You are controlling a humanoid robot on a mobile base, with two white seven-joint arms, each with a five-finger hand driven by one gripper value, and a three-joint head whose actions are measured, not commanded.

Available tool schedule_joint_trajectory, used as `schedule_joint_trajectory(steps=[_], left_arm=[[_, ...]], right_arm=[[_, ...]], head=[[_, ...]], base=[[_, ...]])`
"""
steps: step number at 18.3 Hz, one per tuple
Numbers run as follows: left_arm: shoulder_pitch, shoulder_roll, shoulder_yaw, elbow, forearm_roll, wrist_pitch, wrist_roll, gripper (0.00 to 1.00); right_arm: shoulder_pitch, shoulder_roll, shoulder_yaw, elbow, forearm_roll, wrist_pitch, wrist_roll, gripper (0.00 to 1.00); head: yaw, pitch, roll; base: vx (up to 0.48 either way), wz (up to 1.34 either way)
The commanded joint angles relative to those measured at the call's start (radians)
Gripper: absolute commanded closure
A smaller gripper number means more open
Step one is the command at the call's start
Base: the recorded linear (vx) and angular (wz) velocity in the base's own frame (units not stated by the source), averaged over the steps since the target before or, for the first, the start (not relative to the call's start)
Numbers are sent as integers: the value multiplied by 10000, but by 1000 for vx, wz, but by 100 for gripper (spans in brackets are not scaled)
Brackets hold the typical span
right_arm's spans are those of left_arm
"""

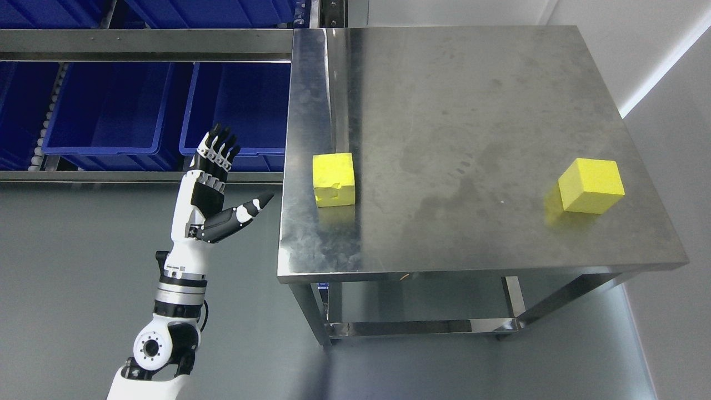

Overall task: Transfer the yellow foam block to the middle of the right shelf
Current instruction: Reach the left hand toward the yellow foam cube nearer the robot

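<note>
Two yellow foam blocks lie on a steel table [461, 111]. One block [333, 179] sits near the table's left edge, with a chipped front face. The other block [590, 185] sits near the right edge. My left hand [225, 172] is raised in the air left of the table, apart from it, fingers spread and thumb pointing toward the table. It holds nothing. The near block is a short way to the right of the thumb tip.
Blue plastic bins [111, 111] sit on a roller shelf rack [139, 44] at the upper left, behind my hand. The table has a lower shelf frame [422, 328]. Grey floor lies below and left. A white wall is at the right.
</note>
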Motion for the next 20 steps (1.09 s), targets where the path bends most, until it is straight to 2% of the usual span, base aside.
schedule_joint_trajectory(steps=[1, 5, 10, 12, 14, 17, 20], left_arm=[[272, 194, 154, -19, -11, -53, 1, 0], [28, 286, 706, -19, -11, -69, -304, 0], [-1488, 2215, 1092, 57, -11, 282, -4166, 0], [-2224, 2891, 1031, 225, -26, 1153, -4874, 0], [-2914, 3230, 969, 790, -285, 1724, -5517, 1], [-3806, 3186, 908, 1575, -1862, 1787, -6836, 1], [-4327, 3063, 52, 2004, -2342, 1803, -7408, 1]], right_arm=[[17, -175, 1, -174, 31, -5, 8, 0], [17, -175, 1, -174, 31, -5, 8, 0], [17, -175, 1, -174, 31, -5, 8, 0], [17, -175, 1, -174, 31, -5, 8, 0], [17, -175, 1, -174, 31, -5, 8, 0], [17, -175, 1, -174, 31, -5, 8, 0], [17, -175, -14, -174, 31, -5, 8, 0]], head=[[0, 0, 0], [0, 0, 0], [0, 0, 0], [0, 0, 0], [0, 0, 0], [0, 0, 0], [0, 0, 0]], base=[[30, -12], [0, 0], [0, 0], [0, 0], [0, 0], [0, 0], [0, 0]])
